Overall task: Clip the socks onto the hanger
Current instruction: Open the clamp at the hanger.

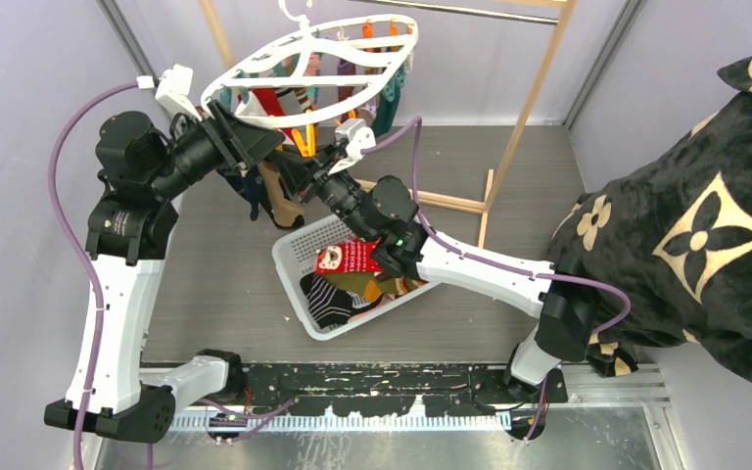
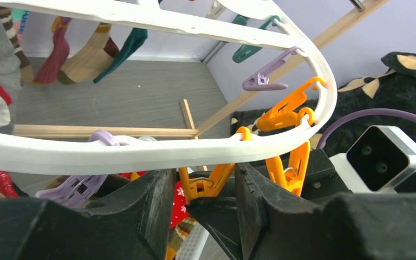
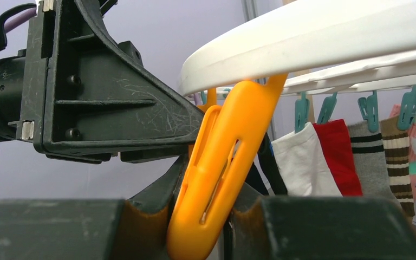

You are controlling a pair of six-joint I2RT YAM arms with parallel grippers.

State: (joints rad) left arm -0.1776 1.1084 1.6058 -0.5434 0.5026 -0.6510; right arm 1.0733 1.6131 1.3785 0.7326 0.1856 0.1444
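Observation:
The white oval hanger [image 1: 308, 59] hangs at the top centre with several socks [image 1: 279, 98] clipped under it. My right gripper [image 1: 302, 166] reaches up under its near rim and is shut on an orange peg [image 3: 216, 179], which sits between its jaws [image 3: 206, 214]. My left gripper [image 1: 259, 137] is open just under the same rim [image 2: 141, 151], its jaws either side of that orange peg [image 2: 208, 184] and the right gripper's tips, holding nothing. A brown and a navy sock [image 1: 276, 201] dangle below the two grippers. More socks [image 1: 348, 274] lie in the basket.
A white mesh basket [image 1: 294, 257] stands tilted on the grey floor below the right arm. The light wooden rack frame [image 1: 529, 108] stands behind. A big black plush blanket with beige flowers [image 1: 695, 225] fills the right side. Purple and teal pegs [image 2: 262, 81] hang on the ring.

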